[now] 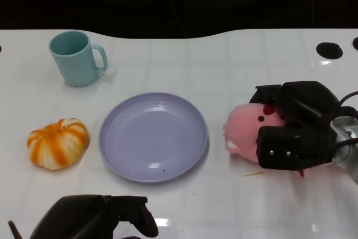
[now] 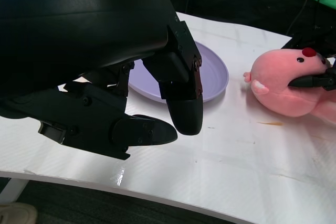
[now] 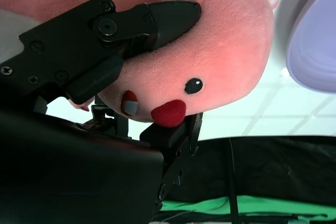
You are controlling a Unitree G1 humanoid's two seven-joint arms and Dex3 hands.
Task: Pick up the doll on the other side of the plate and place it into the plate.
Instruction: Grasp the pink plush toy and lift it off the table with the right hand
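— Doll point(image 1: 244, 130) first: where did it lie?

— On the white counter point(image 1: 224, 65), just beside the right rim of the lavender plate point(image 1: 153, 137), not in it. It was a pink plush thing with a black eye and a small red tuft.

— And who had it?

— The right hand point(image 1: 293, 130). Its black fingers point(image 3: 157, 22) were closed around the doll's body, one pressed into the plush above the eye and another part of the hand under the tuft. I judged that a grip, though I could not tell whether the doll was off the counter or resting on it.

— So how far along?

— The grasp looked made. The lift, the carry across to the plate and the release all seemed left to do. The plate held nothing.

— Which way did the doll point?

— Its long axis ran roughly across the counter, side to side. The rounded face end pointed toward the plate, and the rest ran back under the hand, away from it.

— The other hand?

— The left hand point(image 1: 98, 216) sat low at the near edge of the counter, fingers loosely curled, holding nothing.

— Anything else around?

— A teal mug point(image 1: 76, 58) at the far left, and an orange-and-white pumpkin point(image 1: 58, 143) left of the plate.
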